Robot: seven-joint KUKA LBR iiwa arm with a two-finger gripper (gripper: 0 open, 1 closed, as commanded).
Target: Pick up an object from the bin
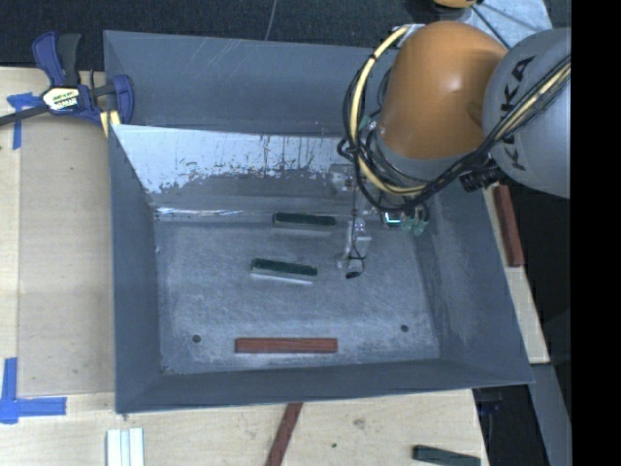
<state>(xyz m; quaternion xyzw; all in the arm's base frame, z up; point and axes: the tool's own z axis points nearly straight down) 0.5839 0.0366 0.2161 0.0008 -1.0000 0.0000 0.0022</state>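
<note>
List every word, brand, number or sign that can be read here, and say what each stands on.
"KUKA": black letters running slantwise on the robot's pale grey arm casing.
No lettering can be read on the two dark green flat bars, the red-brown flat strip or the grey metal bin.

We count 3 loose things on the floor of the grey bin (136, 260), and they are of 2 kinds. 2 are dark green bars: the rear dark bar (304, 220) lies near the back wall, and the middle dark bar (283, 270) lies just in front of it. 1 is a reddish-brown bar (286, 345), lying along the front wall. Outside the bin, past its front right corner, we count 1 outer dark bar (444, 454) of a similar shape.
</note>
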